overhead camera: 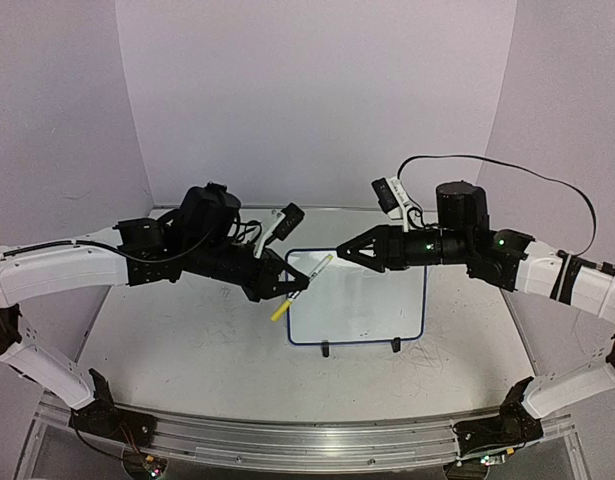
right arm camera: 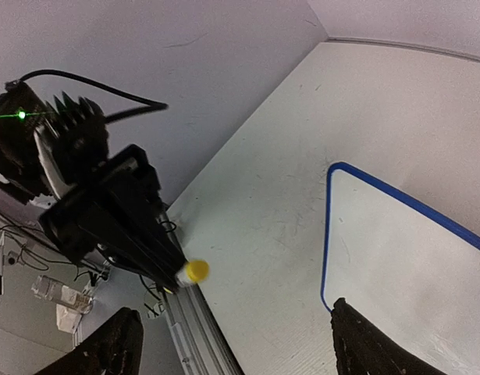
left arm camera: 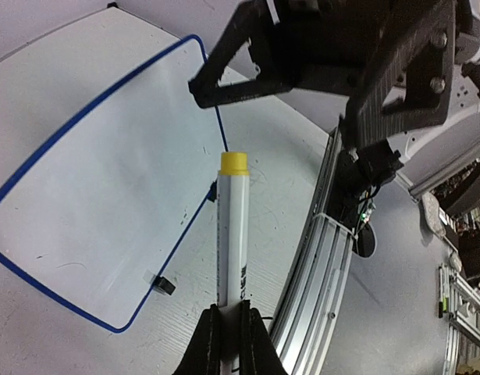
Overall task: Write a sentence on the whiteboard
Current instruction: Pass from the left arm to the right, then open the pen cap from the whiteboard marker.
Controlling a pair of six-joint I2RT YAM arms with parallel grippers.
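Observation:
The whiteboard (overhead camera: 367, 300) stands on the table between the arms, with a navy frame and two black feet at its near edge. It also shows in the left wrist view (left arm camera: 99, 195) and the right wrist view (right arm camera: 411, 250). No sentence shows on it; its surface looks blank. My left gripper (overhead camera: 295, 285) is shut on a white marker (left arm camera: 233, 234) with a yellow cap (left arm camera: 234, 162), held above the board's left edge. My right gripper (overhead camera: 340, 250) is open and empty, its fingertips (left arm camera: 247, 82) facing the marker's back end with a gap between.
The table top (overhead camera: 187, 340) carries faint grey scribble marks. A metal rail (overhead camera: 287, 435) runs along the near edge by the arm bases. Purple walls (overhead camera: 317, 90) close in the back and sides. A black cable (overhead camera: 547, 180) loops above the right arm.

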